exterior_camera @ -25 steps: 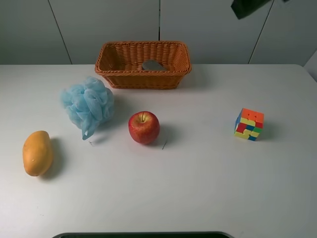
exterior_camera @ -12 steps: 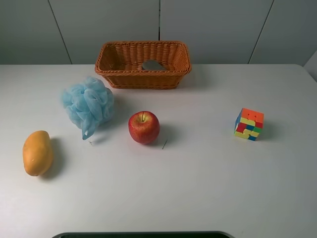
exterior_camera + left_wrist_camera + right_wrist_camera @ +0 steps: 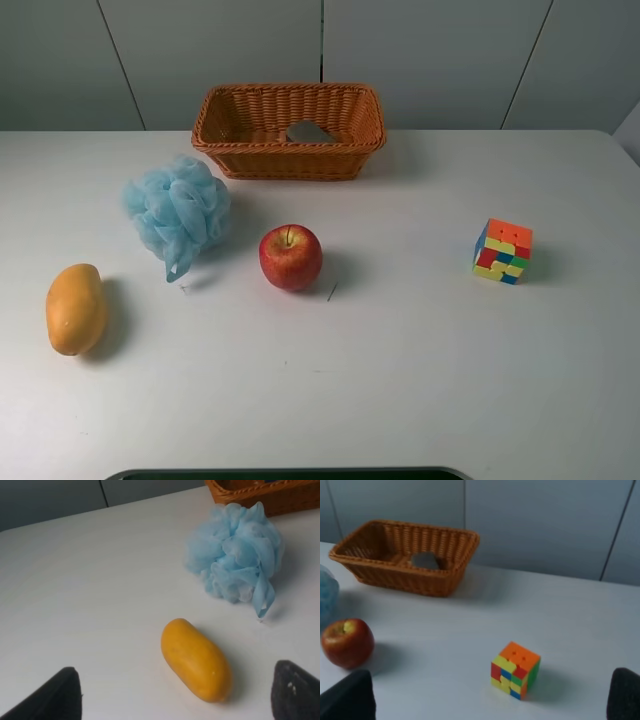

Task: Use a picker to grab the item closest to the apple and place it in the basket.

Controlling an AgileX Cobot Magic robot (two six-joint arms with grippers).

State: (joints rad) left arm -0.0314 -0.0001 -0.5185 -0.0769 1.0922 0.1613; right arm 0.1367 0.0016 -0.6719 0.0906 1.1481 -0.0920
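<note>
A red apple (image 3: 291, 257) sits mid-table and also shows in the right wrist view (image 3: 347, 643). A fluffy blue bath sponge (image 3: 178, 214) lies just left of it, the nearest thing to it, and shows in the left wrist view (image 3: 235, 560). The woven basket (image 3: 290, 150) stands behind them, with a grey patch showing in its bottom. Neither gripper shows in the exterior high view. My left gripper (image 3: 179, 700) is open and empty, above the table near a mango (image 3: 196, 659). My right gripper (image 3: 487, 699) is open and empty, near a puzzle cube (image 3: 515, 670).
An orange-yellow mango (image 3: 75, 308) lies at the table's left. A multicoloured puzzle cube (image 3: 503, 251) stands at the right. Grey wall panels rise behind the white table (image 3: 400, 380).
A dark shape at the top right of the exterior high view one second ago has gone from view. The objects on the table have not moved.
</note>
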